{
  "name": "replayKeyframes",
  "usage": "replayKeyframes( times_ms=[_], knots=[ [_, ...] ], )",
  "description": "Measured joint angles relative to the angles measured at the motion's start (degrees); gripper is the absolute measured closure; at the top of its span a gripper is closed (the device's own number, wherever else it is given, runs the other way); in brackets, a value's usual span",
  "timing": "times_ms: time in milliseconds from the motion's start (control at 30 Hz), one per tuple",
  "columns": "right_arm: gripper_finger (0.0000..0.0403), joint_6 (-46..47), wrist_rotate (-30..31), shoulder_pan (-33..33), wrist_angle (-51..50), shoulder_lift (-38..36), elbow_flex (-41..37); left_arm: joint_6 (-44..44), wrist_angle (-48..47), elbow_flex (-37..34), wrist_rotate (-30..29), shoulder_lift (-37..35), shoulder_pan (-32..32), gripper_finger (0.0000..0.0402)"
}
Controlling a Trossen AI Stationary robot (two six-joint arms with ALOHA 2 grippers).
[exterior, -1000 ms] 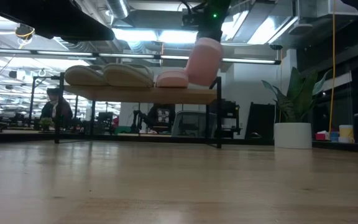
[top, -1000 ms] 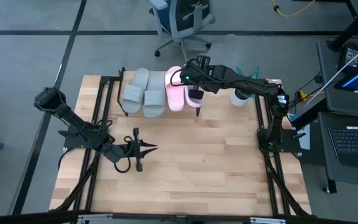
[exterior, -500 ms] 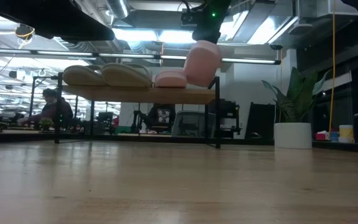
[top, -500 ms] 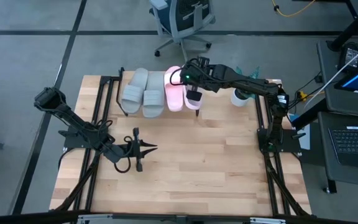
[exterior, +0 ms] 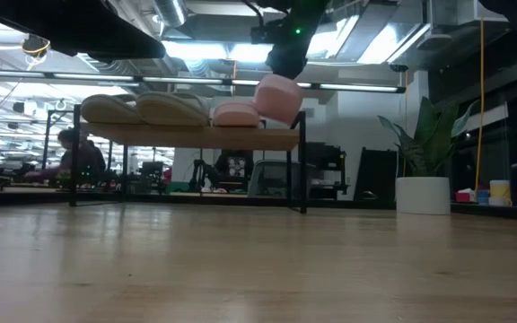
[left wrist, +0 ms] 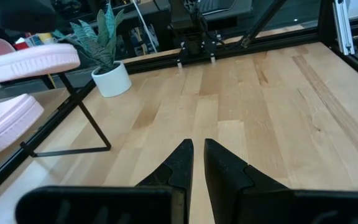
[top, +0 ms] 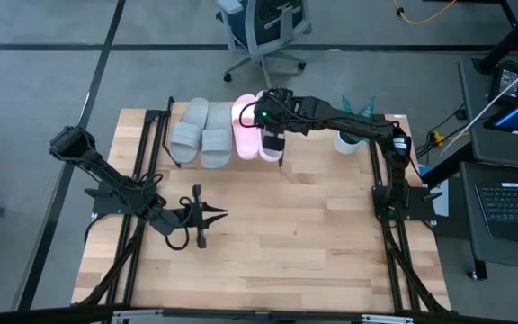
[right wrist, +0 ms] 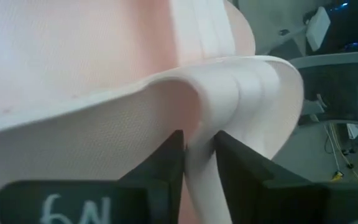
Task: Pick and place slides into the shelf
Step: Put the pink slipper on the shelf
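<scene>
The right gripper [top: 273,142] is opening to release the last pink slide [exterior: 279,97] at the shelf [exterior: 187,137], nearly finishing.

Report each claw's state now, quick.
Left claw: shut, holding nothing, low over the table.
Right claw: opening to release the strap of the second pink slide, at the shelf.

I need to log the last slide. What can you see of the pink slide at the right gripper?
The pink slide is soft, matte, foam-like, with a wide strap. It sits tilted at the right end of the shelf, beside the other pink slide. The right gripper is over it, its fingers parting around the strap's edge.
</scene>
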Motion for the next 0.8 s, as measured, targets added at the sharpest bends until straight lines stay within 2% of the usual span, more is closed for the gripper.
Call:
replayKeyframes(
  times_ms=[500, 800],
  knots=[
    [0.0176, -0.2, -0.4, 0.1, -1.0, -0.1, 0.8, 0.1, 0.0, 0.0, 0.0, 0.0, 0.0, 0.0368],
    [0.0158, 1.7, -0.7, 1.6, -2.6, 0.0, 5.7, 0.1, 0.0, 0.0, 0.0, 0.0, 0.0, 0.0368]
  ],
)
